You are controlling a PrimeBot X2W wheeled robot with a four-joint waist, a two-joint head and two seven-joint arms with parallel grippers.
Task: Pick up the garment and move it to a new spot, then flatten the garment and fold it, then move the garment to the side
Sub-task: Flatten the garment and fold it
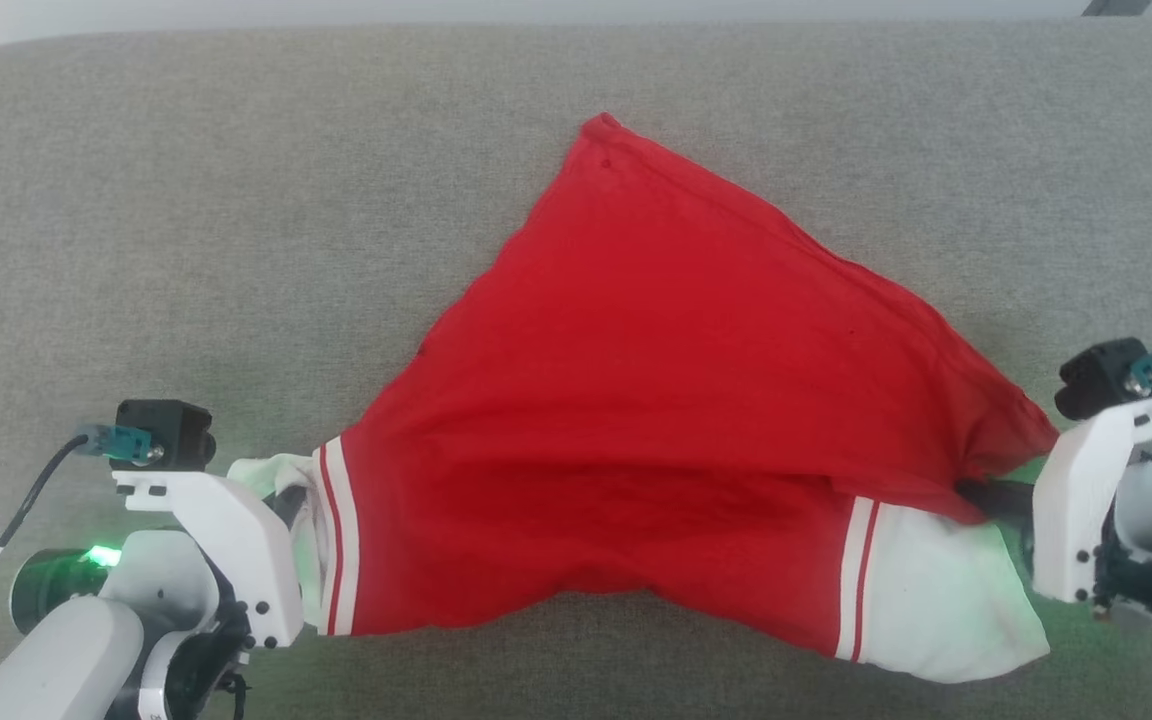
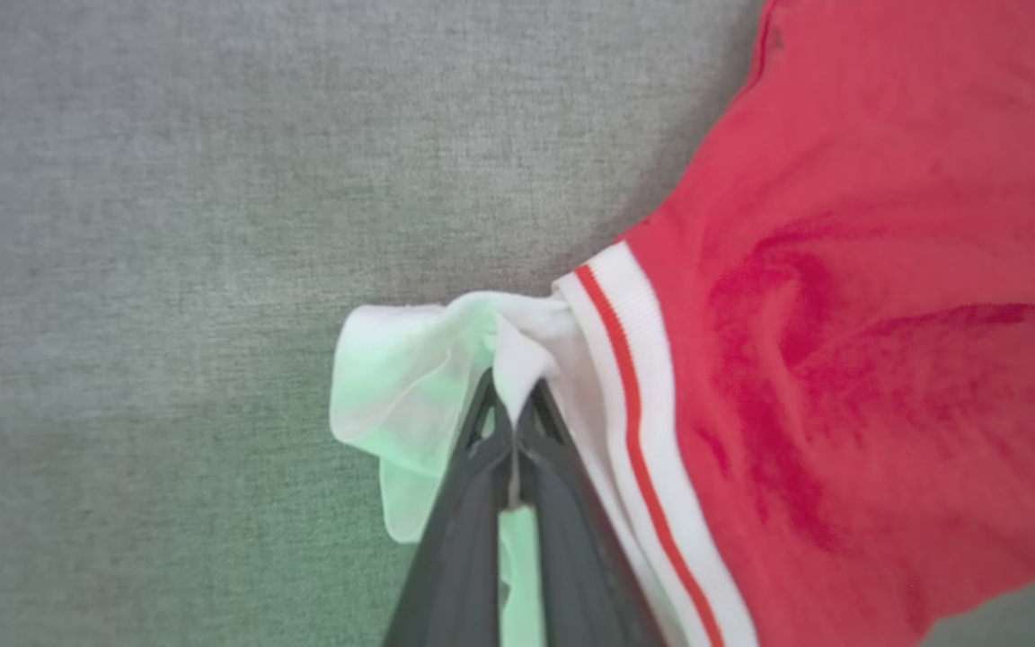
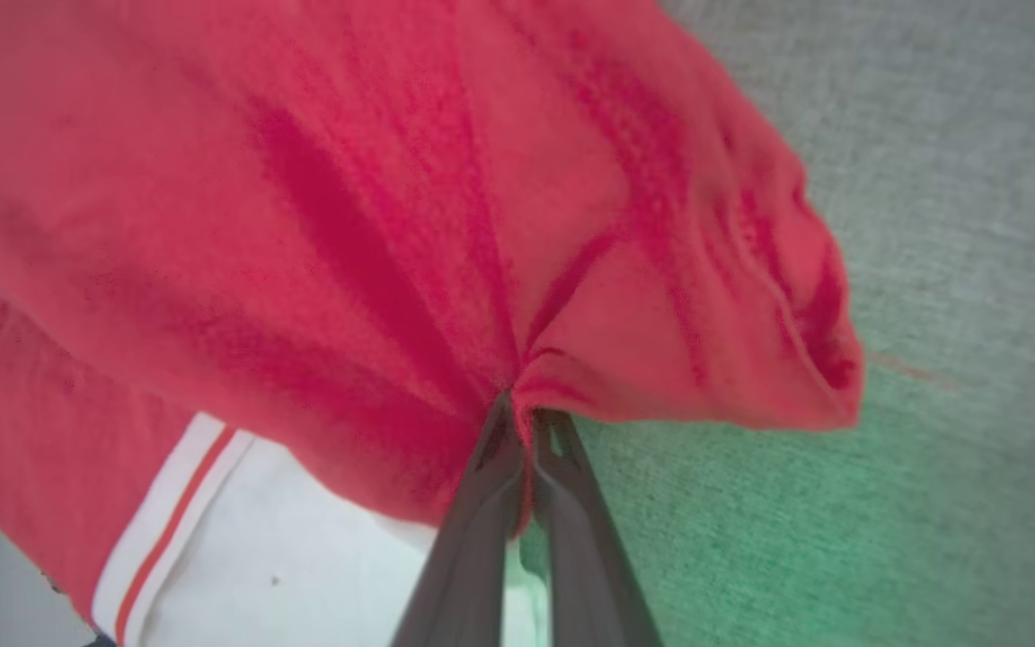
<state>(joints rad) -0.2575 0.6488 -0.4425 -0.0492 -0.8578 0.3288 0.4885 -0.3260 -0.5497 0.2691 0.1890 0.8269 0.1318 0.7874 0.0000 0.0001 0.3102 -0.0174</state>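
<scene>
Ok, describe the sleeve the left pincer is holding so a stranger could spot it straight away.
On the wide grey woven surface lies a red T-shirt with white sleeves. At its left end, past a red-and-white striped band, one bunched white sleeve is pinched in the shut left pincer. The other sleeve lies smooth and ungripped.

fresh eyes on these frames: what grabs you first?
The red garment, spread in a rough triangle across the middle of the grey cloth surface in the head view. Its near corners are pinched: the left gripper is shut on a bunched white sleeve at lower left, the right gripper on red cloth at lower right.
</scene>
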